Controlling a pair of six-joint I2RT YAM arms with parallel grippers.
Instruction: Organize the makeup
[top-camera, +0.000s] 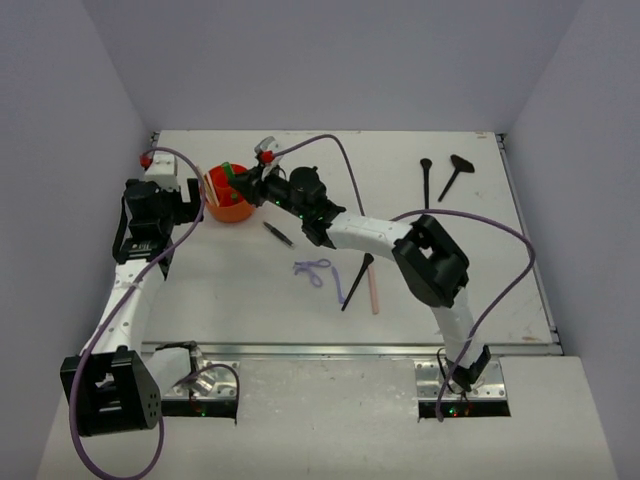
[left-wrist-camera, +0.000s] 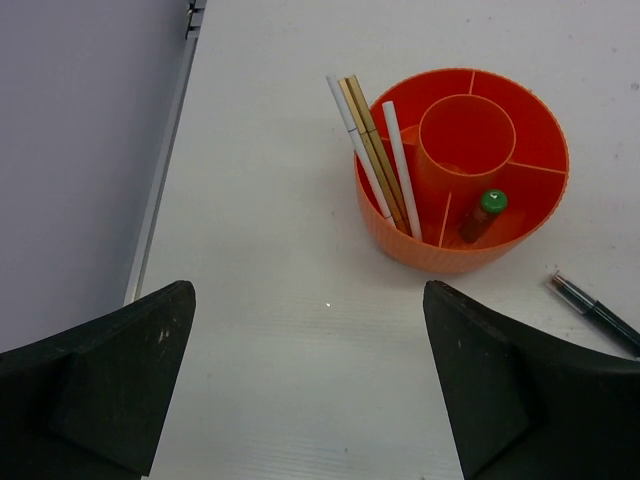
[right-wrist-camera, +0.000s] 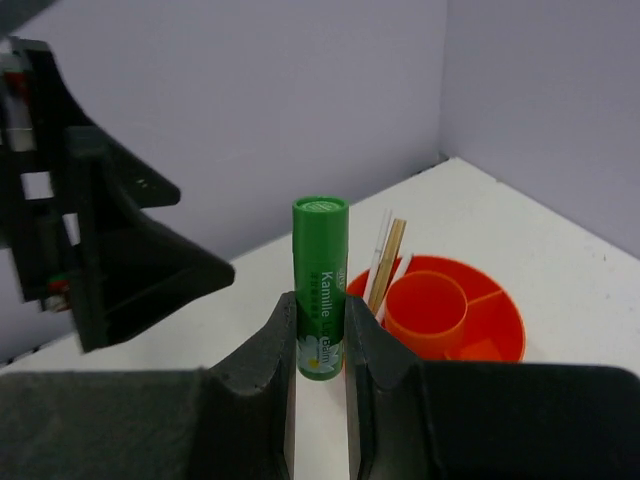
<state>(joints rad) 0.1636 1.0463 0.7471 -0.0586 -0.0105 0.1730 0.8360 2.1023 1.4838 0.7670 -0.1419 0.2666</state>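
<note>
- Makeup nearest the arm bases: a pink stick (top-camera: 375, 290) lies on the table (top-camera: 480, 290), with a black brush (top-camera: 356, 281) just to its left, the two leaning toward each other at their far ends.
- Lilac looped tool (top-camera: 312, 270) lies a little farther back and to the left, apart from both.
- Dark pencil (left-wrist-camera: 595, 310) lies slantwise on the table, near the orange divided tub (left-wrist-camera: 430, 255) but not touching it.
- Left gripper (left-wrist-camera: 310, 370) hangs high over bare table just beside the tub, fingers spread wide, holding nothing.
- Tub contents: two white sticks (left-wrist-camera: 403, 170) and two golden sticks (left-wrist-camera: 372, 150) lean together in one outer compartment and poke out past the rim. A green-capped tube (left-wrist-camera: 482, 215) with a dark red body lies in the neighbouring outer compartment.
- Right gripper (right-wrist-camera: 320, 335) pinches a green lip-balm tube (right-wrist-camera: 320, 285) upright by its lower end, close to the tub. Whether it is over the rim or beside it, I cannot tell.
- Farthest back on the right, two more black brushes (top-camera: 426, 178) (top-camera: 457, 175) lie near each other.
</note>
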